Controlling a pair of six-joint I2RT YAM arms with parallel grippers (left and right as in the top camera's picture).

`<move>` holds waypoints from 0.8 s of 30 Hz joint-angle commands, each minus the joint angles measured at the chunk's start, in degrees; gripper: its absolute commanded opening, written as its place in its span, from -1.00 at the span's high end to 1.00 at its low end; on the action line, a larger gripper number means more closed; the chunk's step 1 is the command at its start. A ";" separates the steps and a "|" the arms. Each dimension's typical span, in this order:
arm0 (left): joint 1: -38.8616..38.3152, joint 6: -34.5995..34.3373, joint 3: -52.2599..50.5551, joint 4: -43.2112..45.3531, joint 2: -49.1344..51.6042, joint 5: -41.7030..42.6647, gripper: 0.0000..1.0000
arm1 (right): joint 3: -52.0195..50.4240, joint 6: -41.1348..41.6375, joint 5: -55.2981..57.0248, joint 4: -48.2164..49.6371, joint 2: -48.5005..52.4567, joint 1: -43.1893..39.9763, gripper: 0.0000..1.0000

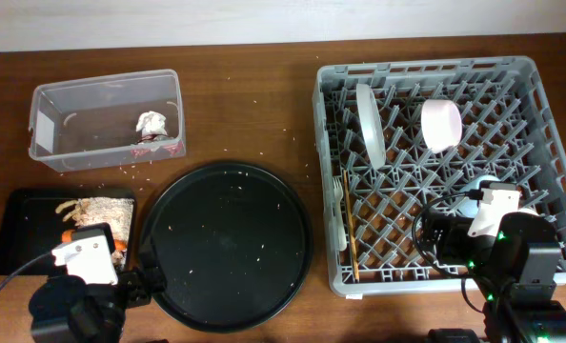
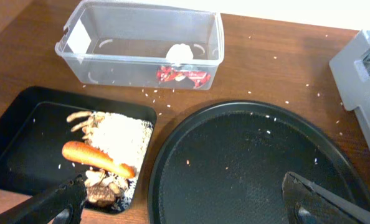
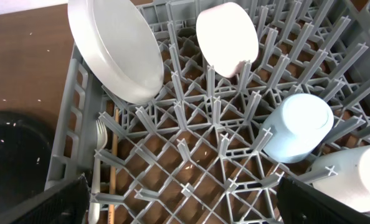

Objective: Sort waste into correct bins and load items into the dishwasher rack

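**Overhead:** Clear tub (image 1: 102, 119) far left on the table (image 1: 264, 86), with the paper wad (image 1: 151, 124) inside at its right end. Black tray (image 1: 26, 224) sits near left and holds the shredded scraps (image 1: 100, 211). Carrot piece (image 1: 67, 236) is near the tray's middle, partly under the left arm (image 1: 78, 262). Round black tray (image 1: 228, 243) is centre, with only crumbs on it. Grey rack (image 1: 550, 143) is on the right. Plate (image 1: 370, 122) stands on edge at far left of the rack, with the bowl (image 1: 441, 124) on its side just right of it. Fork (image 1: 339, 191) and chopstick (image 1: 351, 229) lie along the rack's left edge. Right arm (image 1: 497, 219) is over the rack's near right corner. Can't tell either jaw gap from here.

**Left wrist:** Left gripper (image 2: 185, 205) is spread wide and holding nothing, over the seam between black tray and round tray. Carrot lies across the near side of the scraps. The wad is in the tub, with red bits against the near wall.

**Right wrist:** Right gripper (image 3: 185, 208) is also spread wide and holding nothing, above the rack pegs. Light blue cup (image 3: 297, 127) is upside down at right, and the small white cup (image 3: 353, 180) is just beside it, nearer. Plate and bowl are at the far side. Fork and chopstick are in the left channel, side by side.
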 commanded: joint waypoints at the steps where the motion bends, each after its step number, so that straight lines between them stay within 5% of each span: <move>1: 0.13 -0.35 -0.46 -1.46 0.13 -1.09 -0.99 | -0.37 -0.42 1.11 -0.46 0.15 -0.33 -0.97; 16: 0.13 -0.35 -0.46 -1.53 0.13 -1.11 -0.99 | -1.46 -0.42 1.11 -0.63 -0.81 -0.33 -0.97; 21: 0.13 -0.35 -0.46 -1.53 0.13 -1.11 -0.99 | -10.69 -0.42 1.11 1.27 -12.09 0.76 -0.97; 24: 0.13 -0.35 -0.46 -1.53 0.13 -1.09 -0.99 | -24.15 -0.44 1.75 14.23 -25.94 4.63 -0.97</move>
